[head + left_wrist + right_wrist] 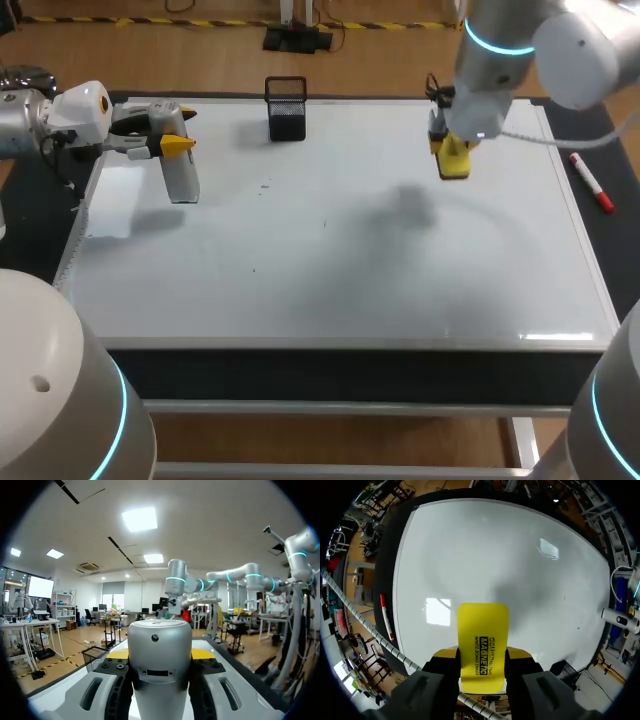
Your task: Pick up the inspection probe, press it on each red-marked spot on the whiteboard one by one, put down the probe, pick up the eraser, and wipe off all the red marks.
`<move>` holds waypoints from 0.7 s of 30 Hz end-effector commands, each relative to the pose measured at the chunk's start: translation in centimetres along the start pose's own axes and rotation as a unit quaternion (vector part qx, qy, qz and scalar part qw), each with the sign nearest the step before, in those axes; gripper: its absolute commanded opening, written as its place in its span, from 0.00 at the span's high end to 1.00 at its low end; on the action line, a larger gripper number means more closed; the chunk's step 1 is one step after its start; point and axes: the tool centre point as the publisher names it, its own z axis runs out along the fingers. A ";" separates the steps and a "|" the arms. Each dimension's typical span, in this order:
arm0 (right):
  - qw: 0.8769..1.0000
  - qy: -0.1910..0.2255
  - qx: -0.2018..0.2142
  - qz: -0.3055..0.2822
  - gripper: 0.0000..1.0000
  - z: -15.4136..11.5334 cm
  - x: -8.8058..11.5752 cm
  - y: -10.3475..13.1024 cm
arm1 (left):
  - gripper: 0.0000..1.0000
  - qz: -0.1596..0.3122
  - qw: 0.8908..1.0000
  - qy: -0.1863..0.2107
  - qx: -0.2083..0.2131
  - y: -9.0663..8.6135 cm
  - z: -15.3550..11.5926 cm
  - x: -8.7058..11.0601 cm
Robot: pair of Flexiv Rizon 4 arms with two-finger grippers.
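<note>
Two arms: left arm [30, 125] comes in over the counter's [612, 240] left edge, right arm [520, 50] over its far right corner.
Board [330, 260]: white, lies flat and covers most of the counter.
Left fingers [202, 654]: closed on the probe from both sides, spread only as wide as its body.
Probe [181, 178]: silver cylinder, held near the board's far left corner; its shadow falls on the board toward the left edge.
Right fingers [519, 654]: clamped on the eraser, one on each side.
Eraser [453, 160]: yellow block, hanging over the far right part of the board, its grey shadow apart from it.
Holder [287, 108]: black mesh cup, upright at the board's far edge.
Marker [592, 183]: red-capped, lying on the dark counter just outside the board's right edge.
Specks [265, 185]: a few small dark marks left of the board's middle.
</note>
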 end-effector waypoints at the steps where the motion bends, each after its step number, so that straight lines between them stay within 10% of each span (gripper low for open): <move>1: 0.999 0.006 -0.037 0.002 1.00 1.6 -1.5 -6.5 | 1.00 0.000 1.000 0.000 0.000 -0.1 0.0 0.0; 21: 0.994 0.019 -0.102 0.046 1.00 8.2 -4.1 -14.3 | 1.00 0.000 1.000 0.000 0.000 -0.1 0.0 0.0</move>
